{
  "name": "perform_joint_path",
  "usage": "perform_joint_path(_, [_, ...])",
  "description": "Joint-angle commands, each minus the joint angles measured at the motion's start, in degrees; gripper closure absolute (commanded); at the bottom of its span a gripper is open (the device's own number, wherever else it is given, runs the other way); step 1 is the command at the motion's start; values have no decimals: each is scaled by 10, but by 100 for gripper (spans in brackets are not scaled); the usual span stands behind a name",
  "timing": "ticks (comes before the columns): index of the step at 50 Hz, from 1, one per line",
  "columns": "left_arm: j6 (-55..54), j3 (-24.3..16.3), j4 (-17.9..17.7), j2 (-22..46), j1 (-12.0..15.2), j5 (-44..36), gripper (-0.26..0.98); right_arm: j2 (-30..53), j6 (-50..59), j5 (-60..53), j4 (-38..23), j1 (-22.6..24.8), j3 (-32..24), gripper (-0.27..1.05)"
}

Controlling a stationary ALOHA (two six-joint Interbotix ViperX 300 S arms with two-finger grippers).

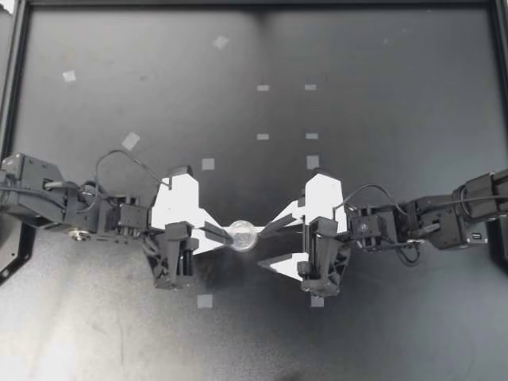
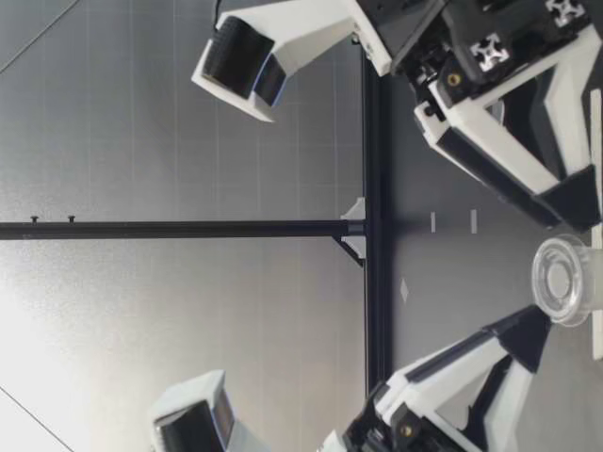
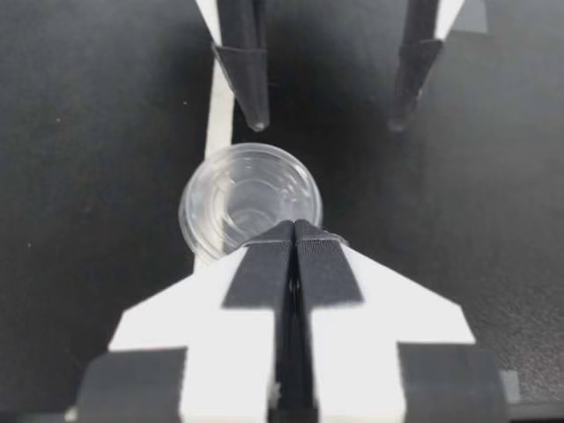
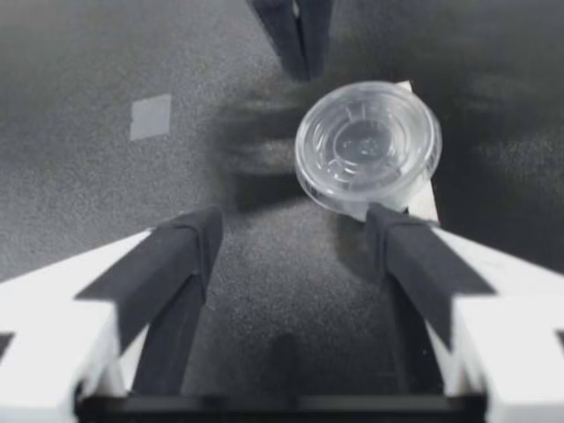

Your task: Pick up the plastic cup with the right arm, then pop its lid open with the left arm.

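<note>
A small clear plastic cup [image 1: 243,236] hangs between my two grippers near the table's middle. My left gripper [image 1: 225,233] is shut, its tips pinching the cup's near rim [image 3: 251,194]. In the left wrist view those fingertips [image 3: 295,231] overlap the rim. My right gripper [image 1: 274,242] stands open just beyond the cup, its fingers spread wide and not touching it. In the right wrist view the cup [image 4: 368,145] sits ahead of the open gripper [image 4: 295,229], close to one finger. The low view shows the cup [image 2: 565,280] just above the table.
Small white tape squares [image 1: 208,164] [image 1: 205,301] dot the black table. A black frame rail [image 1: 254,5] runs along the far edge, with side rails at both ends. Both arms lie low across the near half of the table.
</note>
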Motion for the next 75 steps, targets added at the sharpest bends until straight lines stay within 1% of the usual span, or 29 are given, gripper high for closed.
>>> perform_joint_path(1, [1,-12,1,-4,5,-6,73,-5,0,-2,4,2,-10,11])
perform_joint_path(14, [7,-12,1,7,7,-6,73,11,-2,1,10,-2,-21,9])
perform_joint_path(22, [13,-12,1,8,7,-6,73,12,-5,18,10,-15,-25,9])
perform_joint_path(35, [13,-8,1,9,7,-6,73,23,-27,54,8,-33,-48,9])
perform_joint_path(45, [13,-9,1,17,7,-6,73,40,-43,77,5,-32,-71,9])
perform_joint_path(58, [12,-8,1,20,7,-6,73,39,-42,79,1,-31,-74,9])
perform_joint_path(75, [12,-10,1,21,7,-5,73,40,-43,91,-17,-13,-93,11])
